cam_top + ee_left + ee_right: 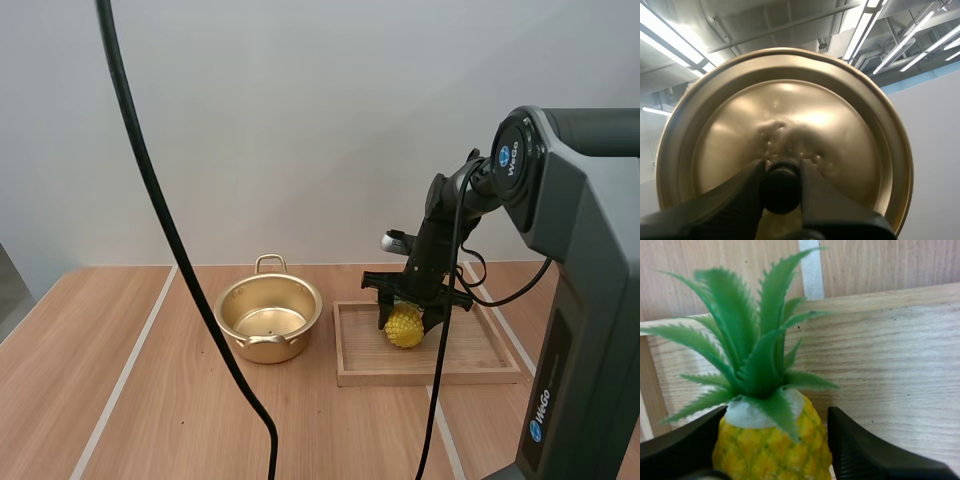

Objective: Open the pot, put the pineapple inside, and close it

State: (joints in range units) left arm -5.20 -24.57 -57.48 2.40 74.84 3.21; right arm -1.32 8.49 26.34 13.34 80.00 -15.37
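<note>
Support: light wood-grain table [60,350], flat, w/ pale stripes [127,370] running front to back.
Items directly on it: 2 pcs.
(1) Round gold-coloured metal pot [250,347], upright, mouth open. Two small loop handles, one on far side, one on near side. Stands approx. mid-table, right of the left stripe.
(2) Shallow rectangular wooden tray [480,355] w/ low raised rim, flat on table. Sits just right of pot, not touching it. Far rim crosses a stripe.
</note>
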